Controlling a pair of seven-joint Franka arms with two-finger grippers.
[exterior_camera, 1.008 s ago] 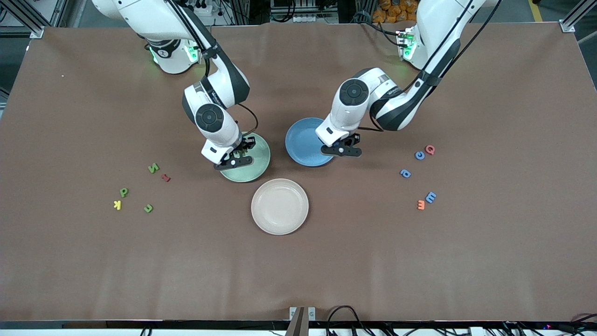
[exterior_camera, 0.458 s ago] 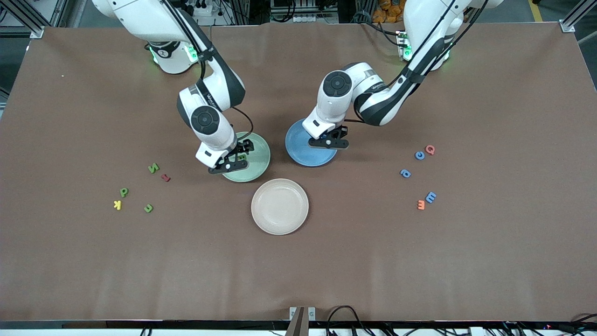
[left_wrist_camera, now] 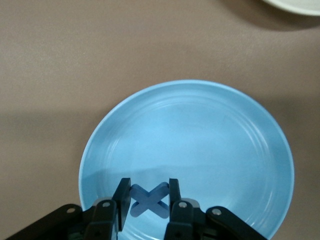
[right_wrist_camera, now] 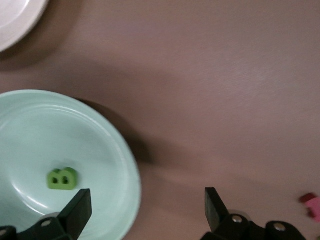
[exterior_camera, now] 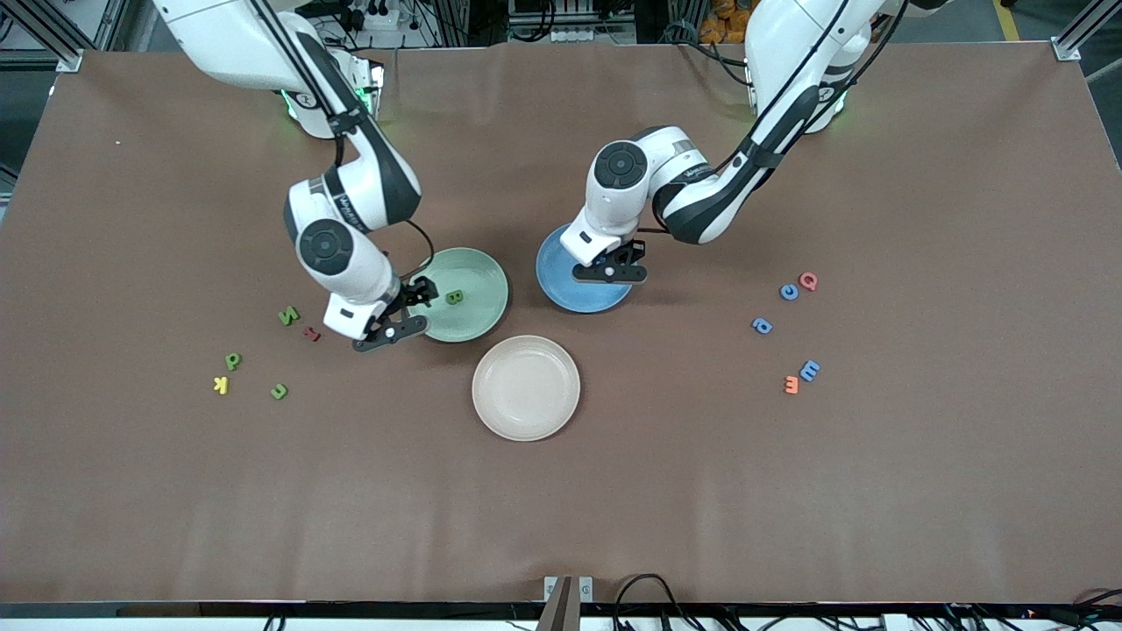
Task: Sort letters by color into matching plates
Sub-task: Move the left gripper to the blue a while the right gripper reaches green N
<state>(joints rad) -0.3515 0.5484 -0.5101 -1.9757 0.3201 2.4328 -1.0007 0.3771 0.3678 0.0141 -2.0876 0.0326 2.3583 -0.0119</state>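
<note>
My left gripper (exterior_camera: pixel 611 270) hangs over the blue plate (exterior_camera: pixel 570 294), shut on a blue X letter (left_wrist_camera: pixel 149 199). The left wrist view shows that plate (left_wrist_camera: pixel 200 130) bare beneath it. My right gripper (exterior_camera: pixel 399 320) stands open over the green plate's (exterior_camera: pixel 478 311) rim at the right arm's end, with nothing between its fingers (right_wrist_camera: pixel 80 210). A green letter (exterior_camera: pixel 454 297) lies in the green plate (right_wrist_camera: pixel 60 125). The beige plate (exterior_camera: pixel 526 387) sits nearer the camera. Loose letters lie on the table: green ones (exterior_camera: pixel 288 315), a red one (exterior_camera: pixel 311 333), a yellow one (exterior_camera: pixel 221 384), blue ones (exterior_camera: pixel 789 292), a pink one (exterior_camera: pixel 808 280), an orange one (exterior_camera: pixel 791 384).
The three plates cluster mid-table. One group of loose letters lies toward the right arm's end, the other toward the left arm's end. The brown table (exterior_camera: pixel 561 508) is bare toward the camera. Cables hang at its front edge.
My right gripper opened, left the green letter in the green plate and drew off toward the right arm's end. My left gripper carried the blue letter farther over the blue plate.
</note>
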